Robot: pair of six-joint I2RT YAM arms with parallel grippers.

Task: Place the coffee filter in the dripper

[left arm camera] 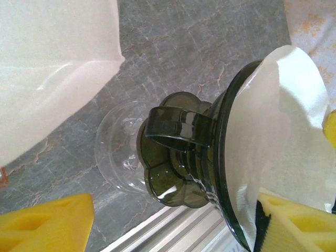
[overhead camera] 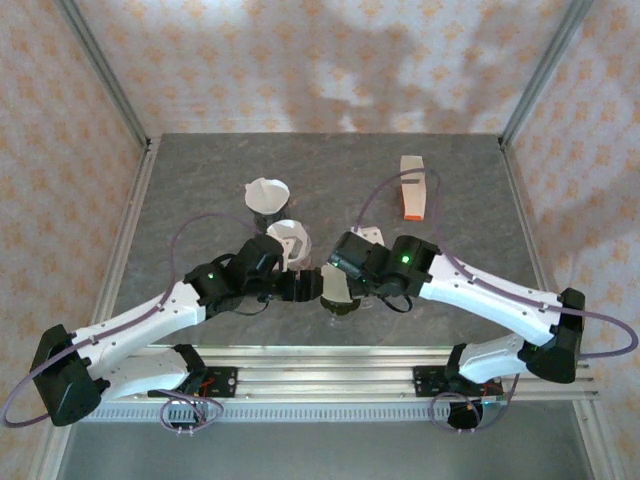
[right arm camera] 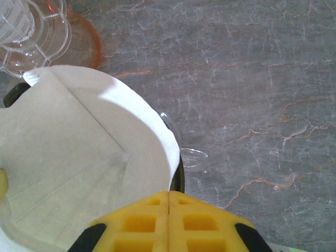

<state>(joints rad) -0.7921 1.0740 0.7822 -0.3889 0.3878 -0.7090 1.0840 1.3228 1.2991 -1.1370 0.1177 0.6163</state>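
**A:** Starting on the left, what is the left gripper (overhead camera: 306, 287) doing?

**B:** It sits just left of the dripper (left arm camera: 173, 152) with its jaws spread wide; one yellow finger (left arm camera: 47, 223) is well clear of the dripper's foot; the other lies at the rim, against the paper; it clamps nothing.

**A:** And the filter?

**B:** The filter (right arm camera: 79, 157) is in the dripper's mouth, opened into a cone with its folds showing; its top edge stands proud of the dark rim; I judge it is in but not yet pressed home.

**A:** What is under the dripper?

**B:** A clear glass vessel stands beneath its foot; a white cone (left arm camera: 52, 68) stands beyond the dripper, apart from it.

**A:** And the right gripper?

**B:** The right gripper (right arm camera: 168, 220) is at the dripper's right rim with its pads pressed together; the paper's edge runs straight into their seam, so it looks pinched on the filter's lip.

**A:** How will the paper behave?

**B:** I judge it thin, nearly weightless and limp; it will crease or tear before it resists; a hard pull would drag it back out of the dripper.

**A:** So where should it be held?

**B:** At the top edge, near a fold where the paper is doubled, with a light pinch; the dripper itself looks hard, glossy and light, and may slide or tip on the vessel; the open left jaws could steady it by its handle or rim.
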